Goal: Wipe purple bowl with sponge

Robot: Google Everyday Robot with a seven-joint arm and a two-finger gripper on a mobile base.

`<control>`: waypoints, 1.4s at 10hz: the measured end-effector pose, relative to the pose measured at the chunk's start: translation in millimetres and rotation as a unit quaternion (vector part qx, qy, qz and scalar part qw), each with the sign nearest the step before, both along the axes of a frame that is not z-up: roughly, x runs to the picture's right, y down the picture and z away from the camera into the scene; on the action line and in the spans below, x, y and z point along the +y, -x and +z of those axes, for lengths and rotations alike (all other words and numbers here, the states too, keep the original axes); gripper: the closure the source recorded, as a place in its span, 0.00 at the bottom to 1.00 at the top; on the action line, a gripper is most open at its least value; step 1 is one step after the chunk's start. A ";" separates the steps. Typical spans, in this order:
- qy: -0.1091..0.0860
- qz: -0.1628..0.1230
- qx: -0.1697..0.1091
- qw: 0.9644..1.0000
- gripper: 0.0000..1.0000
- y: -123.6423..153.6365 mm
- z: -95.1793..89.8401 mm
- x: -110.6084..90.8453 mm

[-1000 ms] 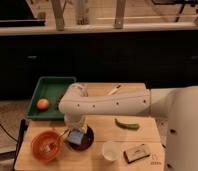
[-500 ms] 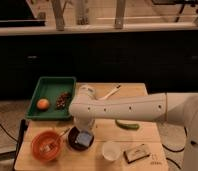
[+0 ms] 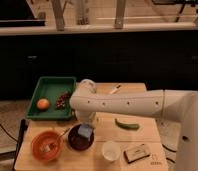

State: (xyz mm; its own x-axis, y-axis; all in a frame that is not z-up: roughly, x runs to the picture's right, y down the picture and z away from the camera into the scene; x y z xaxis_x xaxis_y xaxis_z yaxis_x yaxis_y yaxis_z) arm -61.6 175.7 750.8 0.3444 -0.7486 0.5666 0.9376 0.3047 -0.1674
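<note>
Purple bowl [image 3: 80, 139] sits on the bench directly below your jaws [image 3: 87, 121], the sponge [image 3: 85, 131] held between them. Wiping looks underway.

My white arm [image 3: 127, 102] has my gripper [image 3: 85, 125] holding the light-blue sponge [image 3: 85, 131], in the dark purple bowl [image 3: 80, 138] beside the orange bowl [image 3: 46, 144] and green tray [image 3: 52, 90].

Light: dim, warm indoor light from above.
Brightest: white arm [image 3: 127, 103], table [image 3: 142, 137] top.
Darkest: cabinet fronts behind, near black.
Gripper [image 3: 87, 122]: in shade under the arm, above the bowl [image 3: 77, 142].
Shadows: soft, beneath the arm.
Focus: soft all over; small things smeared.
</note>
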 end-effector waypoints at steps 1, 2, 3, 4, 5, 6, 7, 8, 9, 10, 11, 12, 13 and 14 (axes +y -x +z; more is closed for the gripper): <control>0.000 -0.009 -0.009 1.000 0.98 13.1 2.3 -2.4; 0.001 -0.016 -0.016 1.000 0.98 22.3 3.4 -3.1; 0.003 -0.027 -0.028 0.999 0.98 35.6 5.0 -1.8; 0.006 -0.043 -0.040 0.998 0.98 49.8 4.6 2.4; 0.006 -0.051 -0.047 0.998 0.98 54.5 2.8 4.9; 0.008 -0.058 -0.051 0.997 0.98 56.9 -1.6 9.9; 0.012 -0.065 -0.057 0.996 0.98 59.5 -10.7 19.4; 0.014 -0.066 -0.060 0.996 0.98 60.4 -18.5 27.3; 0.016 -0.065 -0.062 0.996 0.98 60.7 -27.4 36.5; 0.016 -0.064 -0.062 0.996 0.98 59.1 -33.6 41.3; 0.016 -0.060 -0.060 0.996 0.98 53.9 -38.5 44.1; 0.017 -0.056 -0.056 0.997 0.98 49.3 -39.2 44.1; 0.018 -0.051 -0.049 0.997 0.98 42.2 -40.1 44.8; 0.016 -0.043 -0.036 0.998 0.98 28.6 -38.6 43.8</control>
